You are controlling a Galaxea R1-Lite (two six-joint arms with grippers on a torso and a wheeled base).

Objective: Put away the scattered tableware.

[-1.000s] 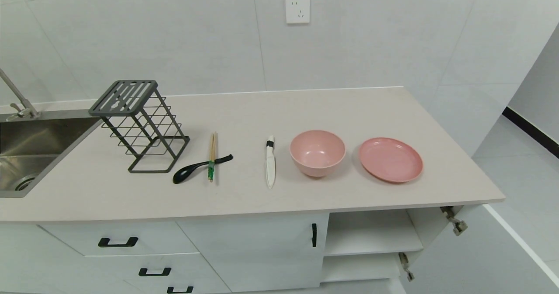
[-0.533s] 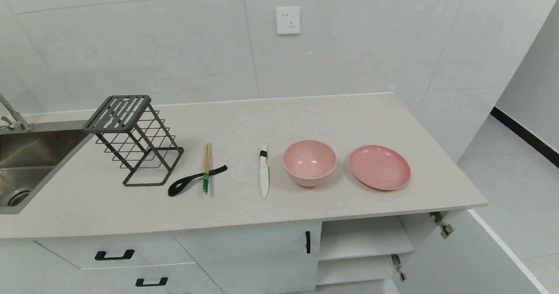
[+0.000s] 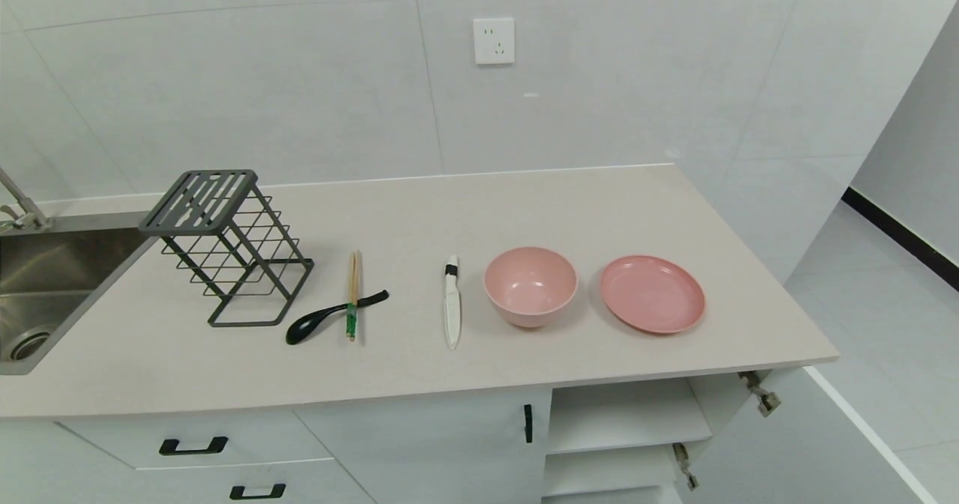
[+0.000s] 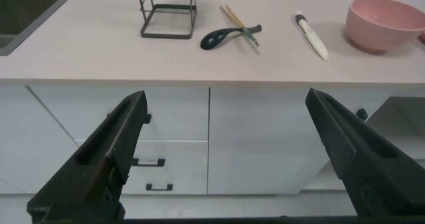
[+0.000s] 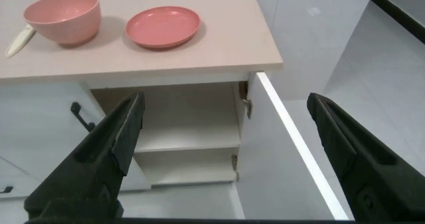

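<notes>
Scattered along the beige counter (image 3: 464, 212) lie a black spoon (image 3: 330, 315), wooden chopsticks (image 3: 352, 294) crossing its handle, a white knife (image 3: 451, 302), a pink bowl (image 3: 530, 285) and a pink plate (image 3: 652, 294). My left gripper (image 4: 226, 101) hangs open in front of the counter, below its edge, facing the spoon (image 4: 226, 35), chopsticks (image 4: 240, 24) and knife (image 4: 312, 35). My right gripper (image 5: 226, 104) is open too, low before the open cupboard, with the bowl (image 5: 63, 16) and plate (image 5: 163, 26) beyond it. Neither holds anything.
A dark wire rack (image 3: 225, 246) stands left of the spoon, and a steel sink (image 3: 30, 294) lies at the far left. Under the plate a cupboard (image 3: 625, 414) stands open with white shelves; its door (image 5: 292, 157) swings out to the right. Drawers (image 3: 193, 444) sit below the counter.
The head camera has moved, so the whole picture has shifted down and a little left. The tableware lies where it was on the counter.
</notes>
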